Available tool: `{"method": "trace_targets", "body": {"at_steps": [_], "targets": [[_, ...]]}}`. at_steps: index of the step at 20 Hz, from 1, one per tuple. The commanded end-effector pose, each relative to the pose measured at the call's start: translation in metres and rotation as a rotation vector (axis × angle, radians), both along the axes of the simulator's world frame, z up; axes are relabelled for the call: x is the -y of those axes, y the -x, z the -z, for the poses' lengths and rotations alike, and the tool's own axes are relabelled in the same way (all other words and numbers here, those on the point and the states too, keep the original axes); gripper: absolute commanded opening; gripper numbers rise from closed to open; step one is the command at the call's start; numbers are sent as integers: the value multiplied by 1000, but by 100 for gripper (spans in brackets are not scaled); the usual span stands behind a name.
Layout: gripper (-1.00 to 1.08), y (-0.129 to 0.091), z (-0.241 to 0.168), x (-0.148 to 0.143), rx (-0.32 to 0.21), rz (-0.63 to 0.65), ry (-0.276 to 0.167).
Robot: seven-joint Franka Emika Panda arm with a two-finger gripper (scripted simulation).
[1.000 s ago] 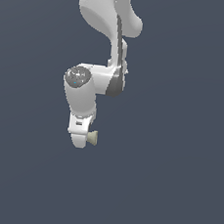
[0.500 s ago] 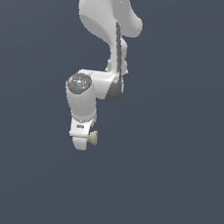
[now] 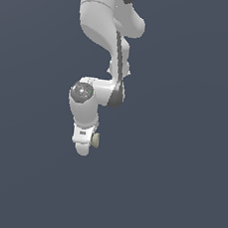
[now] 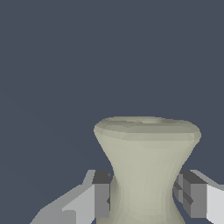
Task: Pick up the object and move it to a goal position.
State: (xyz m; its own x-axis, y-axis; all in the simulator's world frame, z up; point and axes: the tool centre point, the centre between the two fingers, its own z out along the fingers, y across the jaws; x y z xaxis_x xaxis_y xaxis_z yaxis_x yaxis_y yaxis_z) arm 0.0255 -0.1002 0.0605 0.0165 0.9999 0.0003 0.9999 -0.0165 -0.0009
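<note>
Pale beige-olive against a flat slate-grey backdrop, the object (image 4: 146, 166) sits between the open jaws of the gripper (image 4: 146, 199) I am running from afar. In the wrist view I see its narrow waist between the dark grey pads (image 4: 101, 194), with one flared end spreading wide beyond the fingertips and filling much of the frame. The jaws stand wider apart than that waist, the pads not yet closed on the spool.

In the exterior view the white arm (image 3: 103, 29) hangs down from the top of the frame, bends at a joint with a dark round cap (image 3: 82, 91), and ends in the gripper (image 3: 85, 145) pointing downward. There the object (image 3: 96, 140) shows only as a small pale nub sticking out on the exterior view's right of the fingers, mostly hidden by the white gripper body. I see no surface beneath it in either view; the spool is not yet in the gripper's hold, with plain grey all around it.
</note>
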Motion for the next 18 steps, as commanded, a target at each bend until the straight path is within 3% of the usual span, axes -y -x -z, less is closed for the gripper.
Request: {"method": "trace_targets", "body": {"at_steps": [1, 18], "targets": [[-100, 0, 0, 0, 1, 0, 0], [-100, 12, -14, 9, 1, 0, 1]]}}
